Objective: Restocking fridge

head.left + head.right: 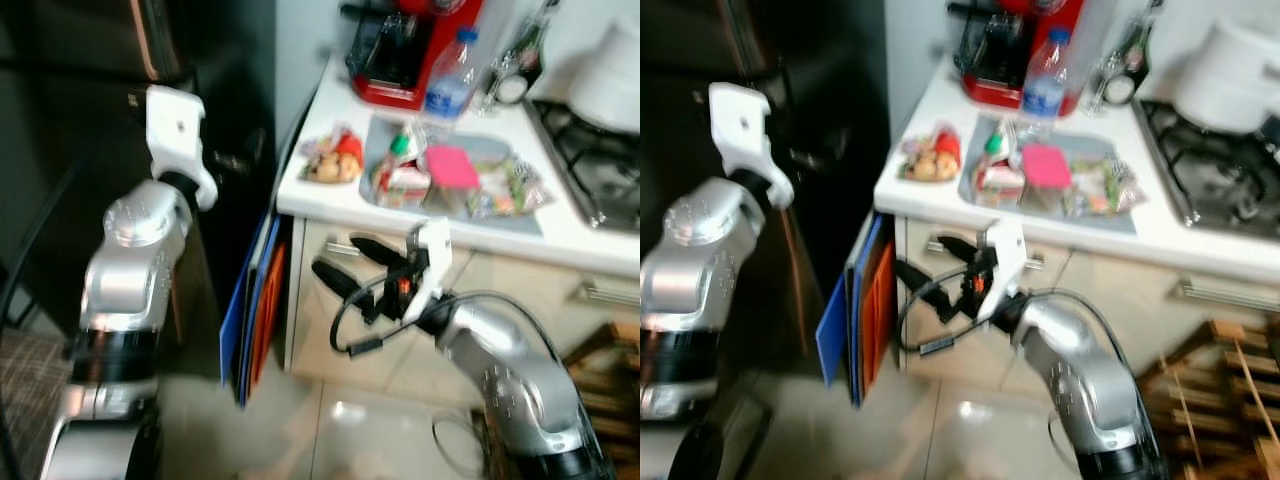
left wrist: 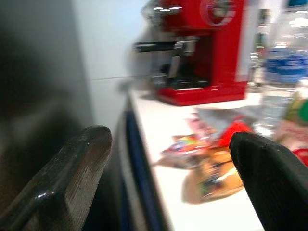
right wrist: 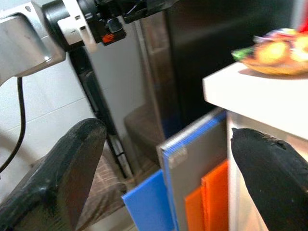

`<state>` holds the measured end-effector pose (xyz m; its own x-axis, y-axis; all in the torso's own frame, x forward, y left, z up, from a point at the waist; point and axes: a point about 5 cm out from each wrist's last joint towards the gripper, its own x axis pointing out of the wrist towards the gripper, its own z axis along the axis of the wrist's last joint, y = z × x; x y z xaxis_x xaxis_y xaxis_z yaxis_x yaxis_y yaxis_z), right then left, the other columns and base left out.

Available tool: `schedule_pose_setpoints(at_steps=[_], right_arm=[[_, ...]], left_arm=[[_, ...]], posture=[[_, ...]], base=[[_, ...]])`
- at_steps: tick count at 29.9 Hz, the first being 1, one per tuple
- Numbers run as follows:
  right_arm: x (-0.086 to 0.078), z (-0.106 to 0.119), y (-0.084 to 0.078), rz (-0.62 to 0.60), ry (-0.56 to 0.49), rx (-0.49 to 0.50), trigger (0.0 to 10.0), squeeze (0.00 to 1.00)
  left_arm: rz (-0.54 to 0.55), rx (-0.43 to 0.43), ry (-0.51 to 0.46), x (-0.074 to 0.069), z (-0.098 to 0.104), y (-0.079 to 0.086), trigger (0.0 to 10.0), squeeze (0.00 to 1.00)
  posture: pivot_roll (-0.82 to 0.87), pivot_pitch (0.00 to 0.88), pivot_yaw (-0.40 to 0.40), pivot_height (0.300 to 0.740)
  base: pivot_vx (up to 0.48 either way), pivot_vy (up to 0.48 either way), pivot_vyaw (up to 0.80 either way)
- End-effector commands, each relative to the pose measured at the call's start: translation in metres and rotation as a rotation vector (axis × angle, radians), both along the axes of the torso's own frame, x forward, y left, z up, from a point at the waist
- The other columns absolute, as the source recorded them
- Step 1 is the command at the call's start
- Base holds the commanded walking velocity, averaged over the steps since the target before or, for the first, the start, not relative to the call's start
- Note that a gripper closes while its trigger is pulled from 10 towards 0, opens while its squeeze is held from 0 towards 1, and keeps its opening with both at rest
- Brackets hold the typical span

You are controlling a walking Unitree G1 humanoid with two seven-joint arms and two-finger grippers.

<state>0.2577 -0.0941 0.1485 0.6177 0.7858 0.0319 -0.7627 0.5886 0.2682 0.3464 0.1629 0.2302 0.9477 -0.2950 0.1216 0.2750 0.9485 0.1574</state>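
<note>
While our left gripper (image 2: 168, 178) stands raised against the dark fridge (image 1: 60, 120) front with its two black fingers (image 2: 67, 183) spread and nothing between them, our right gripper (image 1: 345, 265) hangs lower, before the cabinet under the counter (image 1: 320, 195), likewise parted and empty. We judge the step in hand to be getting the fridge door open before any stock is moved. To do it well, we should find the door's edge or handle first, set the left fingers squarely around it, and pull along the door's swing, keeping the right arm clear of the blue and orange boards (image 1: 255, 300) wedged between fridge and cabinet. The goods to restock wait on the counter: a grey tray (image 1: 520, 222) holding packets and a pink tub (image 1: 452, 166), a water bottle (image 1: 450, 75) at its far edge, and a bag of snacks (image 1: 335, 158) just beside the tray. We cannot make out any handle on the fridge; its face is dark and blurred. The tray's contents are too soft to name singly, and the left fingertips are lost against the fridge in the head views
</note>
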Motion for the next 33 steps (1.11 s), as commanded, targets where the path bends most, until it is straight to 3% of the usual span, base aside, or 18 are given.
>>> schedule_pose_setpoints(at_steps=[1,6,10,13,15,18,22,30,33], right_arm=[[0.001,-0.002,-0.005,-0.029,-0.003,-0.017,10.0,0.0],[0.004,-0.006,-0.008,-0.085,-0.024,-0.045,10.0,0.0],[0.004,-0.01,-0.013,-0.181,-0.064,-0.091,10.0,0.0],[-0.001,-0.014,-0.014,-0.186,-0.062,-0.104,10.0,0.0],[-0.004,-0.019,-0.012,-0.186,-0.091,-0.13,10.0,0.0],[-0.004,-0.02,-0.01,-0.179,-0.096,-0.13,10.0,0.0],[-0.001,-0.019,-0.009,-0.189,-0.108,-0.126,10.0,0.0],[-0.001,-0.019,-0.006,-0.195,-0.121,-0.114,10.0,0.0],[-0.002,-0.019,-0.005,-0.194,-0.124,-0.107,10.0,0.0]], left_arm=[[-0.008,0.018,-0.02,0.003,0.006,-0.004,10.0,0.0],[0.007,0.027,-0.028,0.004,0.006,-0.001,10.0,0.0],[0.153,-0.058,0.053,-0.004,-0.019,0.023,10.0,0.0],[0.192,-0.044,0.06,-0.009,-0.027,0.028,10.0,0.0],[0.223,-0.048,0.0,-0.009,-0.017,0.031,10.0,0.0],[0.185,-0.019,-0.074,-0.008,0.0,0.027,10.0,0.0],[0.128,0.022,-0.12,-0.007,0.012,0.019,10.0,0.0],[0.061,-0.005,-0.177,-0.002,0.035,0.006,10.0,0.0],[-0.018,-0.002,-0.194,-0.001,0.045,-0.004,10.0,0.0]], posture=[[-0.1,0.0,-0.018,0.74],[-0.1,0.0,-0.001,0.74],[-0.1,0.0,0.002,0.74],[-0.1,0.0,-0.009,0.74],[-0.09,0.0,-0.013,0.74],[-0.09,0.0,-0.017,0.74],[-0.09,0.0,-0.013,0.74],[-0.08,0.0,-0.009,0.74],[-0.09,0.0,-0.004,0.74]], base=[[0.0,0.0,-0.7],[0.0,0.0,-0.69],[0.0,0.0,-0.68],[0.0,0.0,-0.68],[0.0,0.0,0.0],[0.196,0.208,0.0],[0.304,0.372,0.0],[0.307,0.369,0.0],[0.305,0.372,0.0]])
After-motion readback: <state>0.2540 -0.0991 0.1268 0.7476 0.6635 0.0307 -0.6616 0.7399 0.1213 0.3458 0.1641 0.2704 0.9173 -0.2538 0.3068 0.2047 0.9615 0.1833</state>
